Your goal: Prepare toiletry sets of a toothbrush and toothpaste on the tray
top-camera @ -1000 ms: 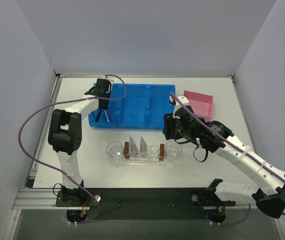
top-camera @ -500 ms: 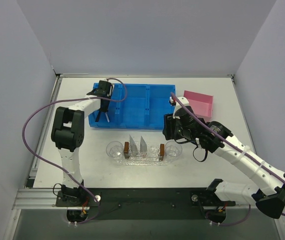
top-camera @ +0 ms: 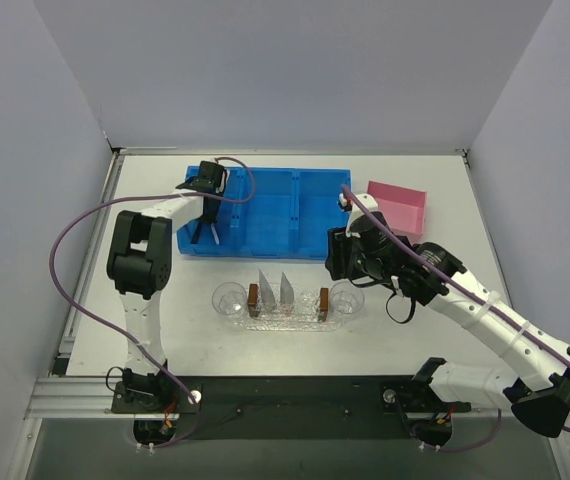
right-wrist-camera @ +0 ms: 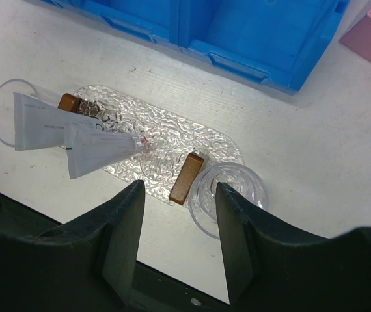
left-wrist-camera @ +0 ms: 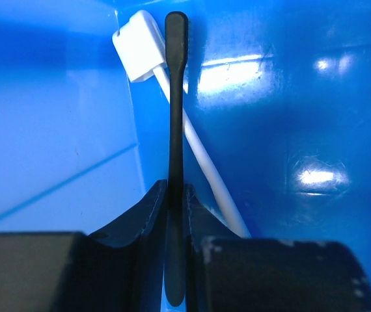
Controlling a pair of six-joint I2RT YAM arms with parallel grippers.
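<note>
In the left wrist view my left gripper [left-wrist-camera: 176, 195] is shut on the handle of the black toothbrush [left-wrist-camera: 176, 97], inside the left compartment of the blue bin [top-camera: 295, 215]. The white toothbrush [left-wrist-camera: 195, 143] lies slanted just behind it, its head against the bin wall. Two silvery toothpaste tubes [right-wrist-camera: 39, 120] [right-wrist-camera: 97, 149] stand on the clear glittery tray [right-wrist-camera: 172, 127]. Over the tray's right end hovers my right gripper [right-wrist-camera: 180, 192], open with nothing between its fingers. The top view shows the left gripper [top-camera: 203, 228] at the bin's front left and the right gripper [top-camera: 348, 268] above the tray [top-camera: 285, 312].
Two small brown blocks [right-wrist-camera: 187, 179] [right-wrist-camera: 69, 102] rest on the tray. A clear cup [right-wrist-camera: 231, 195] stands at its right end and another clear cup [top-camera: 230, 297] at its left. A pink box [top-camera: 400, 207] sits right of the blue bin.
The left gripper's fingers have closed onto the black toothbrush, and the left arm has shifted slightly. The right arm has not moved.
</note>
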